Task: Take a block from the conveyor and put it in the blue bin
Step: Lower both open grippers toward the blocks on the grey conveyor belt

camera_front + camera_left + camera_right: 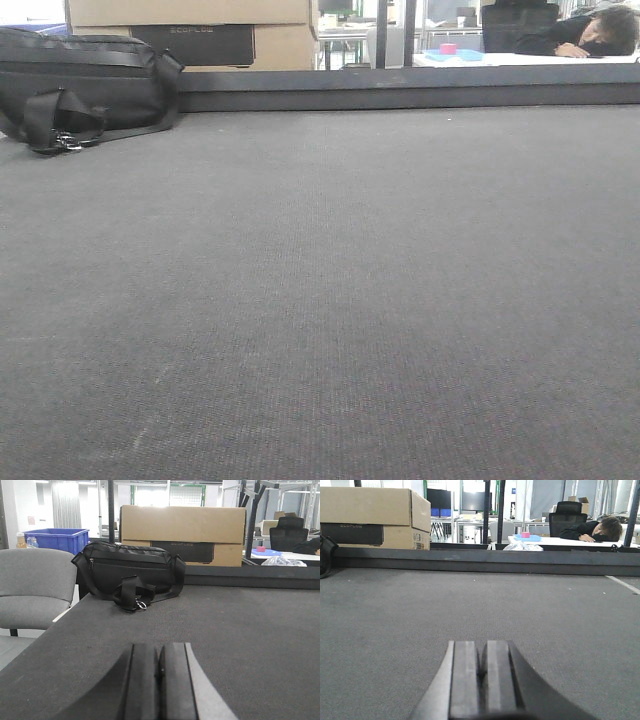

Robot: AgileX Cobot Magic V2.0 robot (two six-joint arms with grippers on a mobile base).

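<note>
The left gripper (159, 652) hung low over the conveyor (240, 630), its jaws clenched together with nothing between them. The right gripper (482, 652) sat the same way, jaws pressed shut and holding nothing, over the open ribbed matting. The dark grey belt ran out ahead of both pairs of jaws to the raised edge rail (480, 560) at its far side.

The blue bin (55, 539) stood off the belt, well apart from the left jaws, ahead and to their left, behind a grey chair (30, 587). A black bag (127, 572) with a looped strap and metal clip lay on the belt's far left part, near the rail.

Beyond the rail stood a cardboard box (370, 510), and against it a black box (351, 534) bearing faint lettering that read ECOFLOW. A small label on the cardboard box's side was too small to read.

Farther back, a person (597, 530) slumped, head down, on a white table (580, 542), where a small pink object (525, 535) sat on a light blue tray (532, 538).
</note>
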